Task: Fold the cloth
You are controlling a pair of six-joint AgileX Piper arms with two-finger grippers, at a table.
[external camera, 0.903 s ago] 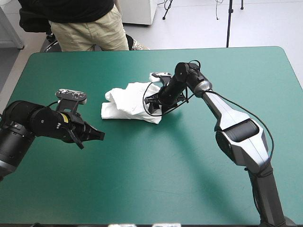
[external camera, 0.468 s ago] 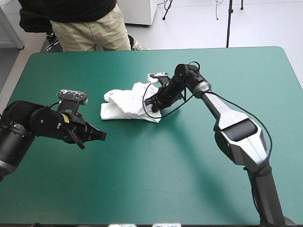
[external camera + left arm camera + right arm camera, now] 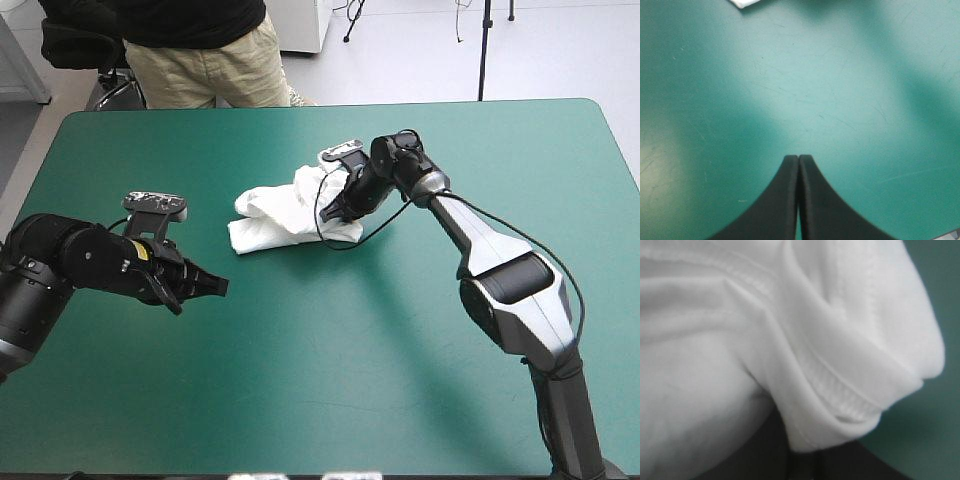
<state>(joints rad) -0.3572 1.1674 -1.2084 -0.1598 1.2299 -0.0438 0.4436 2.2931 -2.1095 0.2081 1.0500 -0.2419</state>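
Observation:
The white T-shirt [image 3: 285, 215] lies as a crumpled heap a little beyond the table's middle. My right gripper [image 3: 332, 210] is at the heap's right end, shut on the T-shirt. In the right wrist view, thick white folds and a hem [image 3: 805, 365] fill the picture and drape over the black fingers [image 3: 840, 467]. My left gripper [image 3: 215, 285] hovers shut over bare cover, to the near left of the heap and apart from it. In the left wrist view its fingers meet in a point [image 3: 798, 159], and a corner of the T-shirt [image 3: 745, 2] shows far ahead.
The teal-green cover [image 3: 350, 380] stretches wide on the near side of the heap. The table's far edge [image 3: 330, 106] runs a short way beyond the heap.
My right gripper has pulled the T-shirt's right end to the right, so the whole heap has shifted right. The left gripper has barely moved.

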